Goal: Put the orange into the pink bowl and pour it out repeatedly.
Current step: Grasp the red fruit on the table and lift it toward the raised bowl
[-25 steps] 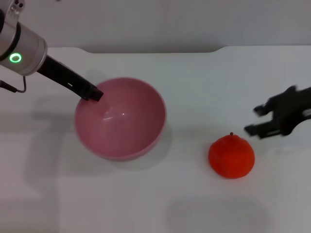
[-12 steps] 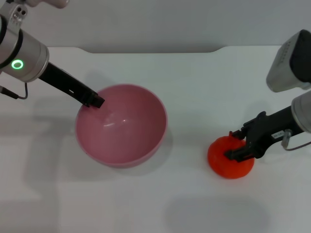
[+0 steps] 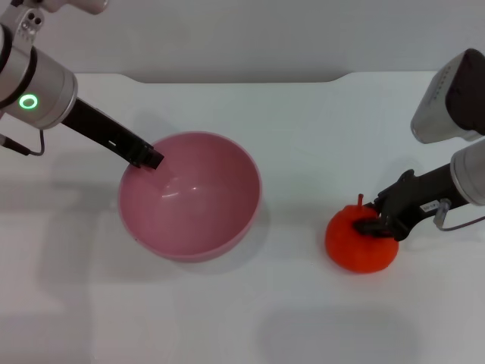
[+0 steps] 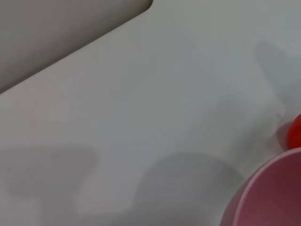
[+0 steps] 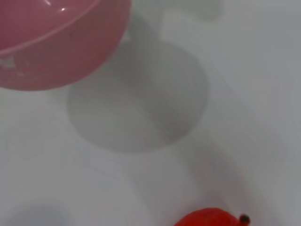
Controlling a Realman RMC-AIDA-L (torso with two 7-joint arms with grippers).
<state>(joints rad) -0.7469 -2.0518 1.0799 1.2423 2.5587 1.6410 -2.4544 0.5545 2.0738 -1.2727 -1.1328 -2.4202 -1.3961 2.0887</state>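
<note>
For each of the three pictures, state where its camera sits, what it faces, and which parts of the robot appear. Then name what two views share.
Head view: above, looking down at the table; left gripper on the pink bowl, right gripper on the orange.
Left wrist view: bowl rim, sliver of orange; no robot parts.
Right wrist view: bowl, orange; no robot parts.
Shared: bowl and orange.

My head camera looks forward and down over the whole white table [image 3: 303, 129], far enough back to take in both my arms. My left wrist camera sits close above the tabletop, catching the pink bowl [image 4: 273, 197] and a sliver of the orange [image 4: 296, 132] at its edge. My right wrist camera, equally near, shares that bowl [image 5: 56, 42] and orange [image 5: 211, 217].
</note>
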